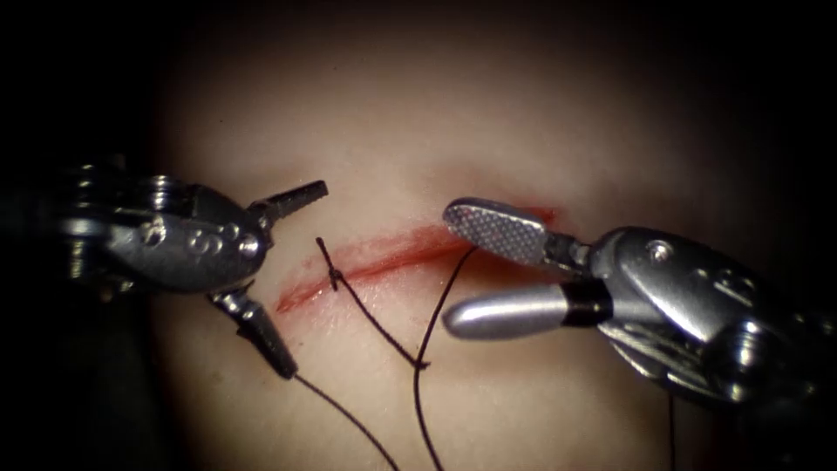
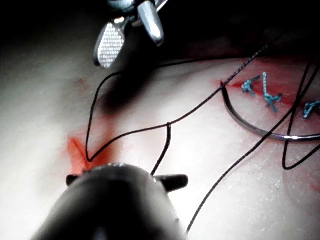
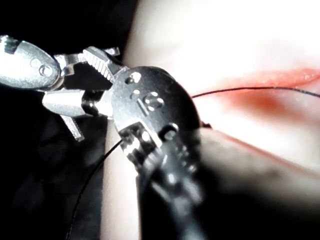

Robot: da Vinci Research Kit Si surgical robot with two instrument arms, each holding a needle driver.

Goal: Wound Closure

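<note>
Our left tool [image 1: 283,279] has its jaws spread wide and our right tool [image 1: 475,275] likewise stands open, one jaw over the cut [image 1: 384,257] and one below it, and neither holds needle, thread or tissue. Between them the thread [image 1: 370,318] comes out of the cut at a small knot [image 1: 333,277] toward its left end. In the left wrist view the needle [image 2: 265,127] lies free on the tissue [image 1: 488,122] beside blue stitches [image 2: 262,90]. We judge one stitch placed here; the rest of the cut still gapes red.
</note>
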